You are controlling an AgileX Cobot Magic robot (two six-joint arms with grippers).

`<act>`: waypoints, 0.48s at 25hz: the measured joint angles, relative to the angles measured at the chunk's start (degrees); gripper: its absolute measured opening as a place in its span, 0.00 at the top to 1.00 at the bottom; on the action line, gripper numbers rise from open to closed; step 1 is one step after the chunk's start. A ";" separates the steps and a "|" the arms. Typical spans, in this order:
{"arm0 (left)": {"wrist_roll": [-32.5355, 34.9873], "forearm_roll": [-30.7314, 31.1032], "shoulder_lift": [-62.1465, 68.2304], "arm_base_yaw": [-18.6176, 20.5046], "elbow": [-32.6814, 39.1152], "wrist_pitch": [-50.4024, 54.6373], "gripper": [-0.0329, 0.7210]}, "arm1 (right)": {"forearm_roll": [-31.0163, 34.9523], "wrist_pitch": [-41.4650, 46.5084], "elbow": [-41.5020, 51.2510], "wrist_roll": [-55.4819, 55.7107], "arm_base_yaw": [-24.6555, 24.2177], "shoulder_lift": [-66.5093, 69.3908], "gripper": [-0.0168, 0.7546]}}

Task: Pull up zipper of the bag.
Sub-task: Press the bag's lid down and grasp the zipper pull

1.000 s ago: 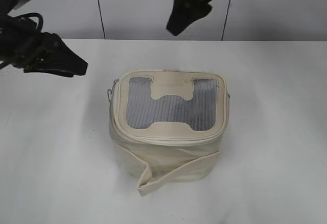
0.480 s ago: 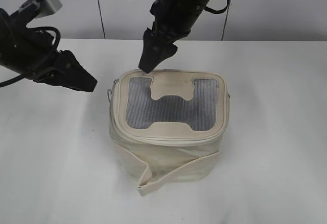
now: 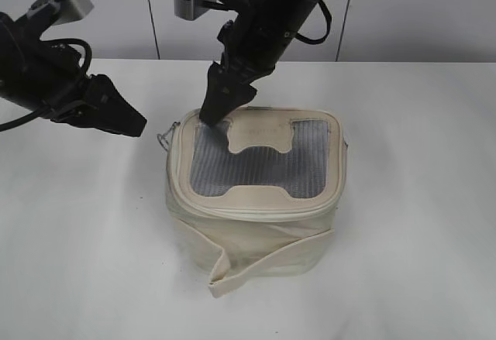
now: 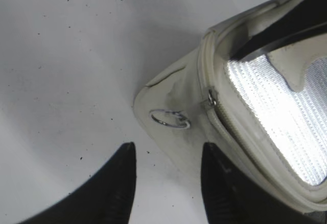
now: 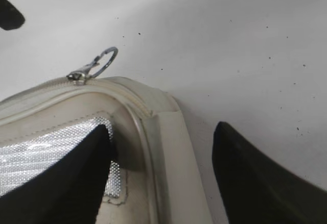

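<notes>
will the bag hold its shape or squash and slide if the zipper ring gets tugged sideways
The bag is probably soft: its front fabric wrinkles and sags, so it may squash. It sits loose on the smooth white table, so it could slide unless the right gripper, at its mesh top, pins it.

Bag [image 3: 256,193] cut off at both wrist views' edges; back-left rim corner hidden behind right gripper [image 3: 215,113]; zipper [image 3: 248,214] teeth too small to tell.

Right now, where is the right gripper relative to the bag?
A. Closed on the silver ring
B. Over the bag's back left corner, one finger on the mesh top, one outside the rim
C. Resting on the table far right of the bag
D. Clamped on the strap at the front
B: the right gripper is open astride the bag's rim, one finger on the mesh, the ring untouched.
</notes>
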 joint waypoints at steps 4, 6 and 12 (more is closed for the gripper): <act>0.00 0.05 0.00 0.00 0.00 -0.11 0.52 | 0.35 -0.08 -0.03 -0.06 0.00 0.62 0.39; 0.00 0.05 0.00 0.00 0.00 -0.11 0.52 | 0.59 0.26 -0.03 -0.06 0.00 0.86 0.47; 0.00 0.05 0.00 0.00 0.00 -0.83 0.52 | 1.20 2.60 -0.11 -0.06 0.00 0.87 0.63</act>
